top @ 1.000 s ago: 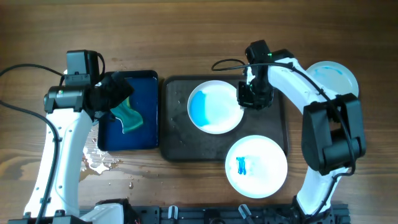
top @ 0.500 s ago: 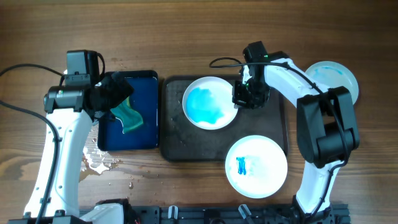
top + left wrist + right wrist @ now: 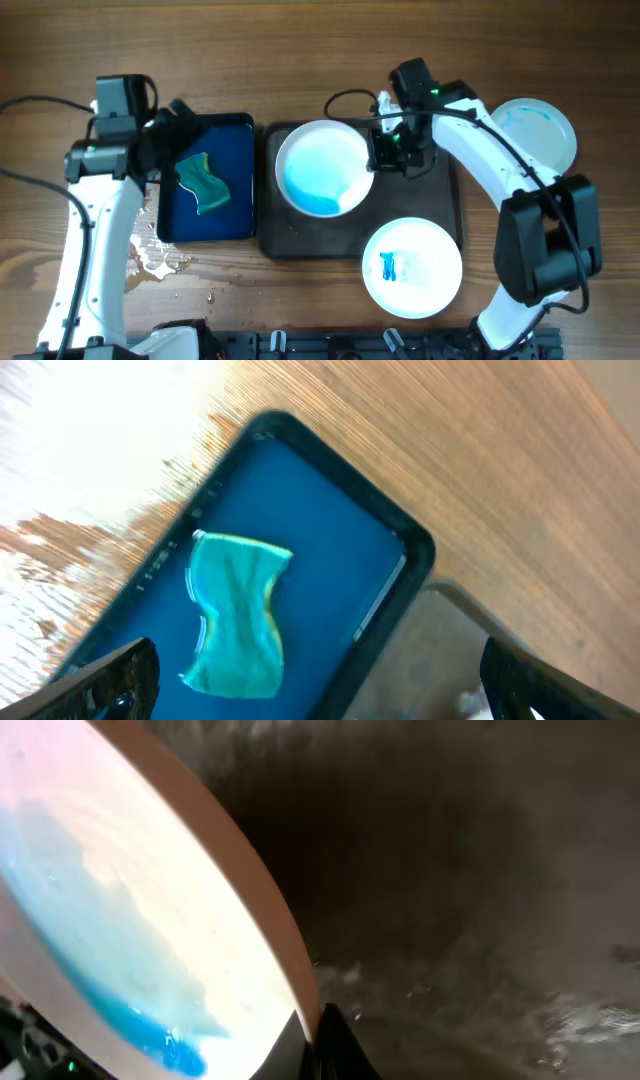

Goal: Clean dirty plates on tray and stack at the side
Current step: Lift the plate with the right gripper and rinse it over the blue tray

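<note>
A white plate with blue wash point(image 3: 322, 166) is tilted over the dark grey tray point(image 3: 290, 235), its liquid pooled at the lower edge. My right gripper point(image 3: 385, 152) is shut on its right rim; the wrist view shows the fingers point(image 3: 315, 1035) pinching the rim of the plate point(image 3: 130, 920). A second plate with a small blue smear point(image 3: 412, 267) lies at the tray's front right corner. A third plate point(image 3: 535, 130) rests on the table at the far right. My left gripper point(image 3: 175, 130) is open above the far left of the blue tray; its fingers point(image 3: 320, 680) are wide apart.
A smaller dark blue tray point(image 3: 238, 215) left of the grey tray holds a teal sponge point(image 3: 202, 180), also in the left wrist view point(image 3: 240, 610). Spilled water point(image 3: 160, 262) lies on the wood at the front left. The grey tray's floor is wet point(image 3: 480, 920).
My right gripper has lifted and tilted the plate further, shifting it left; the blue liquid ran to its lower edge. The left gripper moved slightly up and forward.
</note>
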`<action>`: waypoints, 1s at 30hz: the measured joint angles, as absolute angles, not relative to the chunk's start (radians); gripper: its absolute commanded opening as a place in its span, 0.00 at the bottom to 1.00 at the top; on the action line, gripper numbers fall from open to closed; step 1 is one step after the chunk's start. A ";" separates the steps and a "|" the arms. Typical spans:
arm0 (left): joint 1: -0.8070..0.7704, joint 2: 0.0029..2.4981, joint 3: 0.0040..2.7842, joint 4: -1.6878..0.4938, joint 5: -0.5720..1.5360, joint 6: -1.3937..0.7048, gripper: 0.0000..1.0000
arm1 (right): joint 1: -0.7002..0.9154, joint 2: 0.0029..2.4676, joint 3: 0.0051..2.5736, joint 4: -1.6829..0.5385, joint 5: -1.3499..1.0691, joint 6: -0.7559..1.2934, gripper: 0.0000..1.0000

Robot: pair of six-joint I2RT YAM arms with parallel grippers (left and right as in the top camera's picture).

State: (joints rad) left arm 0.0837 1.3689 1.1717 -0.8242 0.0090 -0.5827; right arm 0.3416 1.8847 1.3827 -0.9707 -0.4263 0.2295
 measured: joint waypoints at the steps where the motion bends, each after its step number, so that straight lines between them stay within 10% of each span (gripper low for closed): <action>1: 0.109 1.369 1.172 -0.822 0.010 -0.583 1.00 | 0.357 1.885 1.383 -0.984 -0.427 0.229 0.04; 11: 0.458 1.394 1.172 -0.870 0.104 -0.585 1.00 | 0.525 2.035 1.904 -1.098 -0.343 0.233 0.05; 30: 0.503 1.520 1.172 -0.898 0.107 -0.585 1.00 | 0.878 2.229 2.127 -1.031 0.419 0.101 0.05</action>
